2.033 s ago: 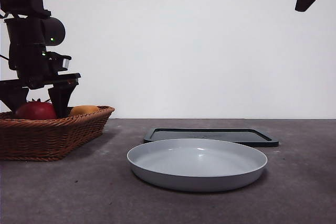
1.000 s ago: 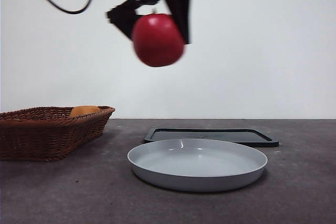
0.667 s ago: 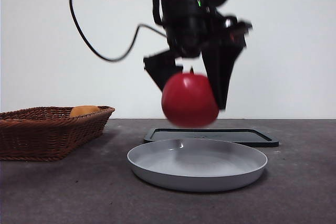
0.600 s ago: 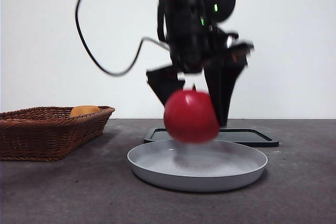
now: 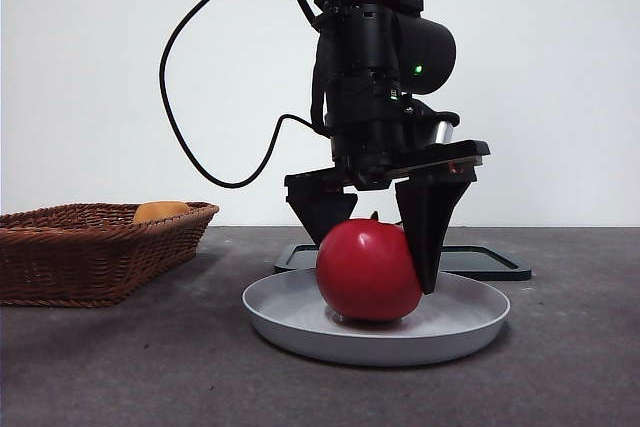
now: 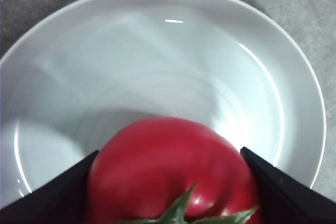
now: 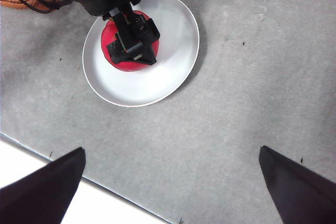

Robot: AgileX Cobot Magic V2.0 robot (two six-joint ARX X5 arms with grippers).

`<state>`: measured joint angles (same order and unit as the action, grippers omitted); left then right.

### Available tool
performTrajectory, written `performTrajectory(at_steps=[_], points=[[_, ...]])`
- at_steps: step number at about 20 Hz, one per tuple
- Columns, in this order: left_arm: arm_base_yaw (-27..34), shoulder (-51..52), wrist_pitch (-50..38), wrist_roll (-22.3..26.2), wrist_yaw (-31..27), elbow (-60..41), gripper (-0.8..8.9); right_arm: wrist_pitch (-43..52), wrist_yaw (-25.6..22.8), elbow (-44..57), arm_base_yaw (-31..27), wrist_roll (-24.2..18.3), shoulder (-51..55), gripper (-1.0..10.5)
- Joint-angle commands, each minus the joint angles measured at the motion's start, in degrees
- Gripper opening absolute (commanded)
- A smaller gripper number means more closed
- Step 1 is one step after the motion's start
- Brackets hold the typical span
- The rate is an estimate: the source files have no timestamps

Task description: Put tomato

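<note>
Left gripper (image 5: 372,247) is clamped on the tomato (image 5: 368,269), which sits on the grey plate (image 5: 470,322). Right gripper (image 7: 170,182) hangs high with its jaws spread wide, holding nothing.

plate: shallow grey round plate (image 5: 470,322) near table's front edge, taken up by glossy red tomato (image 5: 368,269) and left pincer (image 5: 375,247) clamped on it | behind: flat dark rectangular tray (image 5: 480,259), low | left edge: woven brown wicker basket (image 5: 90,257) | right pincer (image 7: 168,182) high, jaws apart | grey table (image 7: 236,114) bare toward right edge
</note>
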<state>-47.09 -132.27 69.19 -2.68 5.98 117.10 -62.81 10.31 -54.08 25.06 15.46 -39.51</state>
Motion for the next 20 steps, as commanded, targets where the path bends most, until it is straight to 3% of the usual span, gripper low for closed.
performTrajectory(at_steps=[1,4,6,13,20], points=[[-0.2,-2.7,0.8,-0.6,-0.1,1.2,4.01,0.2,-0.3,-1.1,0.2,0.4,-0.4,6.1],[-0.1,-2.2,1.3,-0.4,-0.1,1.2,5.62,0.1,-0.3,-1.1,0.2,0.4,-0.4,6.1],[-0.1,-1.5,1.4,-0.4,-0.1,1.3,6.00,0.1,-0.3,-1.1,0.2,0.4,-0.4,6.1],[-0.1,5.7,1.9,-0.3,-0.1,1.3,5.98,0.2,-0.3,-1.1,0.2,0.4,-0.5,6.1],[-0.1,23.4,6.7,1.2,-0.1,1.3,5.94,5.3,-0.2,-1.1,0.2,0.4,-1.5,6.1]])
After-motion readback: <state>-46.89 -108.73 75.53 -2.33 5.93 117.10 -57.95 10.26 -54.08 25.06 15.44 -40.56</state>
